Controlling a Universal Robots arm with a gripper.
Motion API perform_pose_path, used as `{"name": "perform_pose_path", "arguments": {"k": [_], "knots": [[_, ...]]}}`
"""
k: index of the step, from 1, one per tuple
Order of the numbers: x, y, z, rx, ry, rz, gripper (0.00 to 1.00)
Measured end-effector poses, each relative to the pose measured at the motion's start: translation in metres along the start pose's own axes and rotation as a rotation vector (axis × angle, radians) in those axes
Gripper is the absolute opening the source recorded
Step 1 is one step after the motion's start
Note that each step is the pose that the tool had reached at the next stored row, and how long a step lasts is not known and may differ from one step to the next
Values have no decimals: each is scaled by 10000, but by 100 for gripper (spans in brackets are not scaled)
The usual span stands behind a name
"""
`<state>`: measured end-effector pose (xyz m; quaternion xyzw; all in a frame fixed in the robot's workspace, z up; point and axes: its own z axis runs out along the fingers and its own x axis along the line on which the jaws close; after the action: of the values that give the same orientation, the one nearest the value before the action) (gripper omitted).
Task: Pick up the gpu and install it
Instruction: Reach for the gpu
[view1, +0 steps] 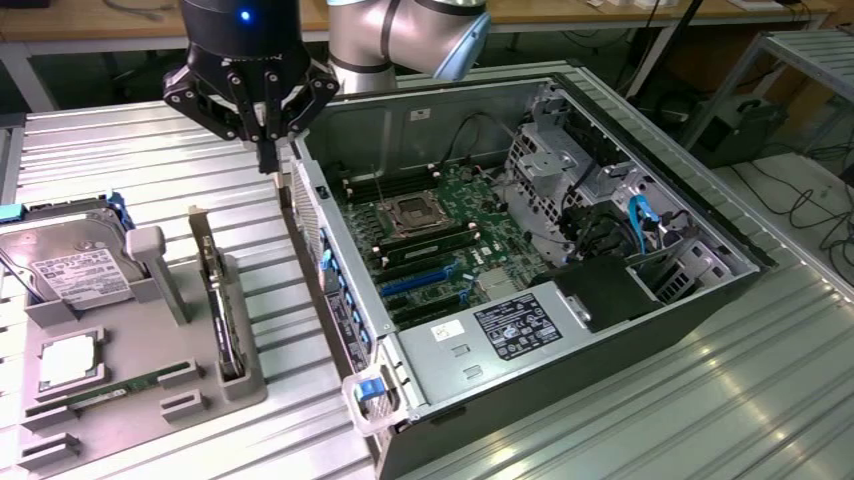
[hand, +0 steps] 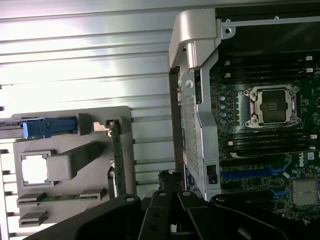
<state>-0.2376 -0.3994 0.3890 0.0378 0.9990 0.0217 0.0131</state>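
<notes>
Exterior view: the claw (view1: 271, 162) hangs from the arm with its fingers pressed together and nothing pinched between them. It sits over the ribbed metal desk (view1: 160, 150), just beside the perforated rear wall of the open computer case (view1: 694, 290). The gpu (view1: 214, 290) stands on its edge, dark and slim, in a slot of the grey holder (view1: 147, 300) on the exterior view's left of the case. It is apart from the claw and untouched. On the same holder a hard drive (view1: 74, 265) with a white label stands at the far left, with a processor chip (view1: 64, 362) and a narrow RAM stick (view1: 114, 393) lying nearer the camera. Inside the case the motherboard (view1: 447, 235) lies bare, its empty processor socket (view1: 411, 212) showing, and a power supply (view1: 514, 325) with a dark label sits at the near end.

Wrist view: the claw (hand: 169, 181) shows as black linkages meeting at closed tips, over the gap between holder and case. The gpu (hand: 118, 160) appears as a thin green strip seated edge-up in the grey holder (hand: 75, 120), beside the case's silver rear wall (hand: 197, 125) but not touching it. The processor chip (hand: 35, 169) lies in its recess, and a blue bracket (hand: 42, 128) sits beyond it. The socket (hand: 272, 105) is in plain sight on the motherboard (hand: 250, 170).
</notes>
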Motion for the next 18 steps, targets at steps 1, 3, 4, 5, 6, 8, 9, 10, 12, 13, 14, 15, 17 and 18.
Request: {"name": "perform_pose_path", "arguments": {"k": [1,3,4,5,6,8,9,10,12,13,14,15,17,18], "knots": [[5,0,0,0,-1,0,11],[15,-1,1,0,0,0,11],[21,-2,1,0,0,1,11],[26,-2,2,0,0,1,11],[31,-2,2,0,0,0,11],[41,-3,2,0,0,1,11],[46,-4,3,0,0,1,11],[51,-4,3,0,-1,0,11],[63,-5,4,0,-1,1,11],[69,-5,4,0,0,1,11],[75,-6,4,0,0,1,11],[80,-6,5,0,0,1,11],[90,-7,5,0,-1,0,11],[95,-8,5,0,0,1,11]]}}
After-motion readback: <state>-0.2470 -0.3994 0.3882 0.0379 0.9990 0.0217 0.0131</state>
